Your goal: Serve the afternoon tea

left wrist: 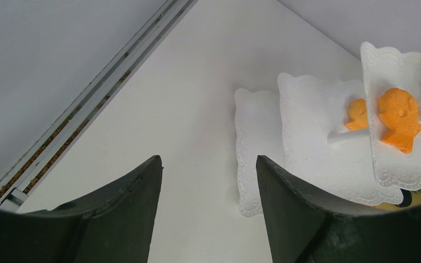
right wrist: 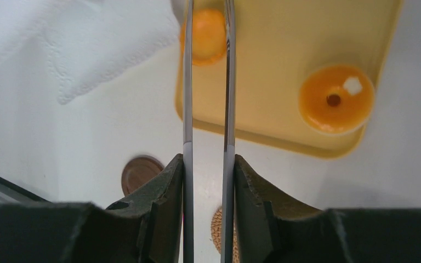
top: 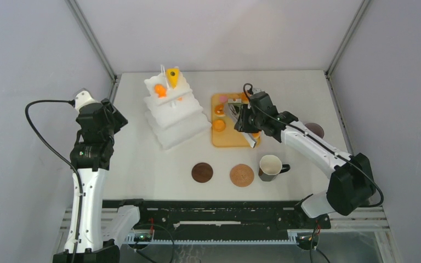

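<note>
My right gripper (top: 243,119) (right wrist: 208,160) is shut on metal tongs (right wrist: 188,82) over the tan tray (top: 235,143). The tong arms reach to either side of an orange tart (right wrist: 207,35) (top: 218,125) at the tray's left edge; I cannot tell whether they pinch it. More tarts (right wrist: 336,98) (top: 218,109) and a pink round (top: 223,98) lie on the tray. The white tiered stand (top: 181,123) holds a yellow cake wedge (top: 172,75) and orange pastries (top: 159,90) (left wrist: 398,116). One dark mug (top: 269,167) stands in front of the tray, a flat brown disc (top: 314,130) behind my right arm. My left gripper (top: 112,118) (left wrist: 208,164) is open and empty, left of the stand.
Two round coasters, dark brown (top: 202,172) (right wrist: 140,171) and woven tan (top: 242,175), lie near the front, left of the mug. The enclosure walls and a metal rail (left wrist: 82,104) border the table's left side.
</note>
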Controlling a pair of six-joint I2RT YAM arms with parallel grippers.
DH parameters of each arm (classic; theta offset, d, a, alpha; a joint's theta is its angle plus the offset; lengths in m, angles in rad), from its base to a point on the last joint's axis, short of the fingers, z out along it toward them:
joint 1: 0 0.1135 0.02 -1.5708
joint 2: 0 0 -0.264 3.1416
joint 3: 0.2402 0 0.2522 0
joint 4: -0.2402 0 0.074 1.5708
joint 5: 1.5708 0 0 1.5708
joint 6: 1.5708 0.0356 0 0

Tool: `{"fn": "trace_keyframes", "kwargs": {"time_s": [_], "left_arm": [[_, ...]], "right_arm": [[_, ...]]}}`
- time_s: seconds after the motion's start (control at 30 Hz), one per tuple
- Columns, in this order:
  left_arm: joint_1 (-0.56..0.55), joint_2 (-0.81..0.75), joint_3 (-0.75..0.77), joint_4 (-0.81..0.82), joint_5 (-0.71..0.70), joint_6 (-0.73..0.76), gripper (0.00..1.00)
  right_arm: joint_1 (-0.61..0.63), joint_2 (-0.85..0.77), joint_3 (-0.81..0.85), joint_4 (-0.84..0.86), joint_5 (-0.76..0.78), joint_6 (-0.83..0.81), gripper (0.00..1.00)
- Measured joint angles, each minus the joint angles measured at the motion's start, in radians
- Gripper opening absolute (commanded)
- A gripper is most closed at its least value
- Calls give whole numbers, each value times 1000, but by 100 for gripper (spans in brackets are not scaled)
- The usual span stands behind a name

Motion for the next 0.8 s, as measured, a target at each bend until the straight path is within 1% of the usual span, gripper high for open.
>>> {"fn": "trace_keyframes", "kwargs": {"time_s": [0.13,0.37,0.5,0.53,0.73,0.8], "left_arm": [[0,0,0,0,2,0,69],[0,1,0,0,2,0,69],[0,2,0,0,2,0,69],[0,2,0,0,2,0,69],[0,2,0,0,2,0,69],[0,2,0,0,2,0,69]], "right_arm": [[-27,44,-60,0,-58,52,44],[-61,101,-80,28,-167,98,45],[-75,125,-80,56,-206,107,42],[-77,133,-80,61,-216,110,38],[-84,155,-80,67,-242,122,9],[-84,146,-82,63,-241,123,2]]}}
